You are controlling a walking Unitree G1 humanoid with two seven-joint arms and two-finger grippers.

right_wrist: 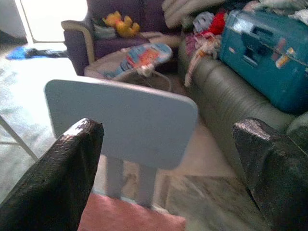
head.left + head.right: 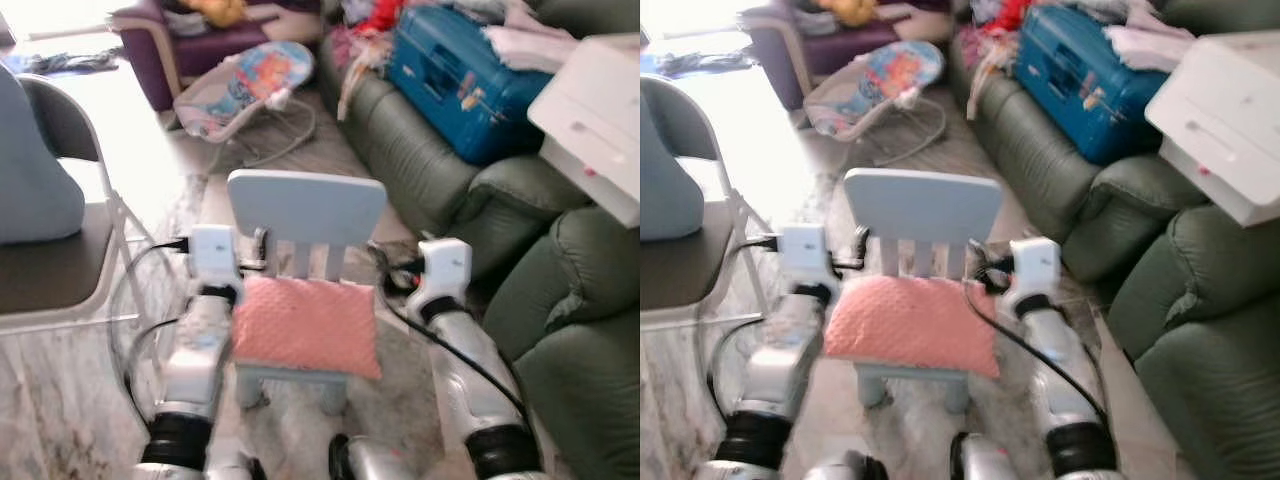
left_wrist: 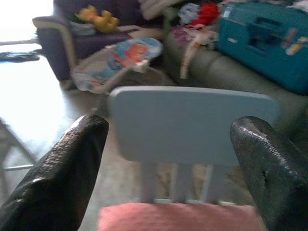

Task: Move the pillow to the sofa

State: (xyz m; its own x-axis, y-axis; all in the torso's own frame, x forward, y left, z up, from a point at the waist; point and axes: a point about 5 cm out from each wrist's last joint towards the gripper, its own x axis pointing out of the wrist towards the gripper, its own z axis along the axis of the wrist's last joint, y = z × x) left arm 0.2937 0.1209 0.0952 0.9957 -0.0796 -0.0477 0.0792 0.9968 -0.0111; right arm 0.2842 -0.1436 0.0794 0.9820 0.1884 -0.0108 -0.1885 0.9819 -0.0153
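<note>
Left eye view puts you at the reach step: your two arms flank the small pale-blue chair [image 2: 305, 250], and the pink pillow [image 2: 305, 322] lies flat on its seat, covering it to the front edge, not yet gripped. The left gripper [image 3: 168, 173] sits by the pillow's left edge, the right gripper [image 1: 168, 178] by its right edge; both wrist views show their fingers spread wide and empty. Next, I judge, you must close in on the pillow's side edges, lift it clear of the backrest, then turn right toward the green sofa [image 2: 420, 150]. Beyond the chair, the head views show a blue suitcase [image 2: 455, 75] crowding the sofa, and a baby bouncer [image 2: 245, 90] farther off.
</note>
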